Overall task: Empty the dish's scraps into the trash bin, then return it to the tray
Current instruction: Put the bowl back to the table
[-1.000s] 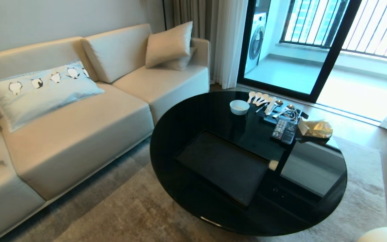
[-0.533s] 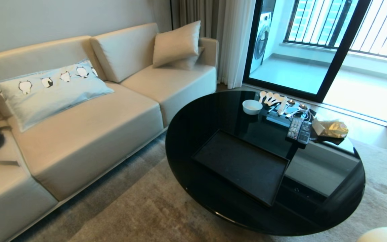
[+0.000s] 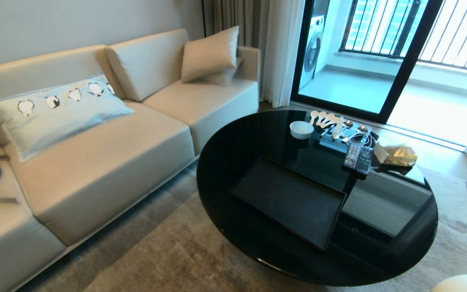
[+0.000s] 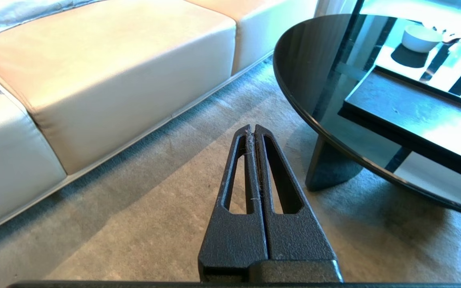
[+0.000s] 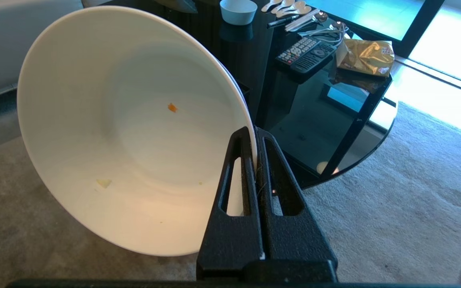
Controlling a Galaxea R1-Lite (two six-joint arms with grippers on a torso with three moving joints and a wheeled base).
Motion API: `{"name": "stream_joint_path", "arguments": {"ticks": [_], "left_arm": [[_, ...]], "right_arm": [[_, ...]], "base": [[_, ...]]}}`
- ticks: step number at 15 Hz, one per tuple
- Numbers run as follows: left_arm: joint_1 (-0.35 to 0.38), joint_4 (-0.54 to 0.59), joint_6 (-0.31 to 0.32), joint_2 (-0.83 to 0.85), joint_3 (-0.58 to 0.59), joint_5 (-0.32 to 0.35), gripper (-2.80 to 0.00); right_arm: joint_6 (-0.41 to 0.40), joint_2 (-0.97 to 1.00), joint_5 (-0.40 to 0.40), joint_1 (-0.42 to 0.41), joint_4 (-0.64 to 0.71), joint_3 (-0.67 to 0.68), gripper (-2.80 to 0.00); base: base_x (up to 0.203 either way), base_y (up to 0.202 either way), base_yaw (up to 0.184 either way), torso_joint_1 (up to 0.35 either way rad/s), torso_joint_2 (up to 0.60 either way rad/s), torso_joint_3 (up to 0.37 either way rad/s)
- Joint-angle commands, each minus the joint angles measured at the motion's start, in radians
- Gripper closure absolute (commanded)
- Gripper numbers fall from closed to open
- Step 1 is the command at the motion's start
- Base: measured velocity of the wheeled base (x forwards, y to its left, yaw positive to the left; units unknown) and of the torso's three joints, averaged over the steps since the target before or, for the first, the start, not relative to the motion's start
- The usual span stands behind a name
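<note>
Right gripper clenched on the rim of the dish, which it holds tipped on edge above the carpet, beside the round black table. Inside the dish: 1 orange fleck and 1 pale fleck of the scraps (the rest of the bowl is bare). Left gripper closed on nothing, fingers pressed together, hanging over the carpet between the sofa and the table. The tray lies bare on the table's near half. At the table's far side: a small white bowl, spoons, 2 remote controls and a gold packet.
</note>
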State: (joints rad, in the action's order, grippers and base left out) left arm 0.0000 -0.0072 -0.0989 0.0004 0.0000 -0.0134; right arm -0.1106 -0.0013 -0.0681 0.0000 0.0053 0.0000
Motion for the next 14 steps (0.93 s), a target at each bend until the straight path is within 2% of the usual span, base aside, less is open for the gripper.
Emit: {"name": "stream_joint_path", "arguments": {"ticks": [1, 9, 14], "left_arm": [[0.000, 0.000, -0.001, 0.000, 0.000, 0.000, 0.00], [0.000, 0.000, -0.001, 0.000, 0.000, 0.000, 0.00], [0.000, 0.000, -0.001, 0.000, 0.000, 0.000, 0.00]], "right_arm": [[-0.001, 0.001, 0.000, 0.000, 0.001, 0.000, 0.00], [-0.001, 0.001, 0.001, 0.000, 0.001, 0.000, 0.00], [-0.001, 0.001, 0.000, 0.000, 0.001, 0.000, 0.00]], "base": [[0.146, 0.000, 0.003, -0.001, 0.00, 0.007], [0.176, 0.000, 0.001, 0.004, 0.00, 0.003], [0.000, 0.000, 0.000, 0.000, 0.00, 0.000]]}}
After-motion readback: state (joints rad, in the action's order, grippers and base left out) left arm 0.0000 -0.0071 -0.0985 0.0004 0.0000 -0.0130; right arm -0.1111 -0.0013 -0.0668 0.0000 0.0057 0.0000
